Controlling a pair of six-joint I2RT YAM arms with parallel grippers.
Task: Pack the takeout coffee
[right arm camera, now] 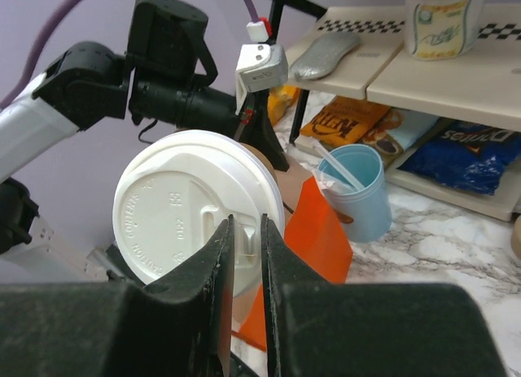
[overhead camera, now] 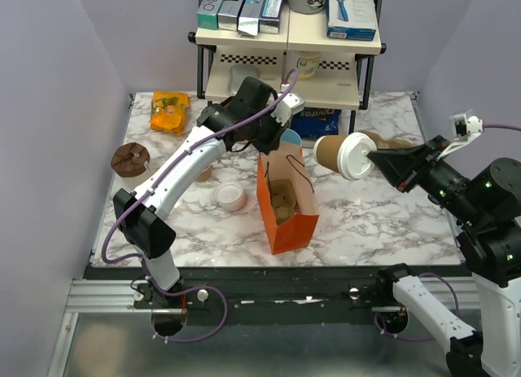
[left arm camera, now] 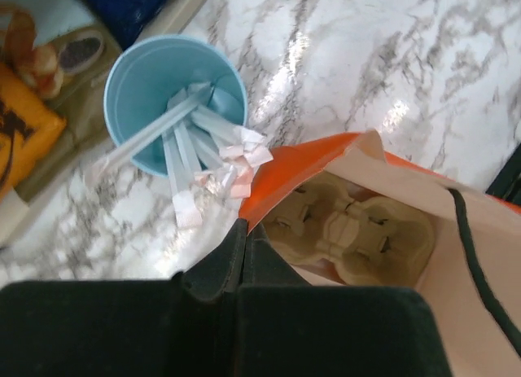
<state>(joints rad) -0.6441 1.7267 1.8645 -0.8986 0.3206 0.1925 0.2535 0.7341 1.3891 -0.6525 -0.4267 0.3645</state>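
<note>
Right hand (right arm camera: 247,230): black fingers set narrow, clamped on the raised sip part of the lid; it holds the coffee.
Takeout coffee (overhead camera: 334,153): tan kraft-paper cup with a smooth round white plastic lid that has a moulded sip-hole. It is tipped on its side with the lid towards the right hand, lifted clear of the tabletop, above and right of the bag mouth, not touching the bag.
Tabletop (overhead camera: 374,222): glossy white marble pattern with grey veins.
Orange paper bag (overhead camera: 289,222): upright and flat-sided, matt orange outside and plain brown inside, mouth open. It stands under the left hand and left of the right hand.
Bag contents: moulded pulp cup carrier (left arm camera: 350,234), beige and rough, lying at the bottom.
Left hand (left arm camera: 244,230): fingers pressed together on a corner of the bag's rim.
Light-blue cup (left arm camera: 155,84): round, smooth-walled, upright just beyond the left hand and beside the bag. It holds long white packets (left arm camera: 212,141).
Shelf (right arm camera: 440,76): cream boards on a black frame, farthest back.
</note>
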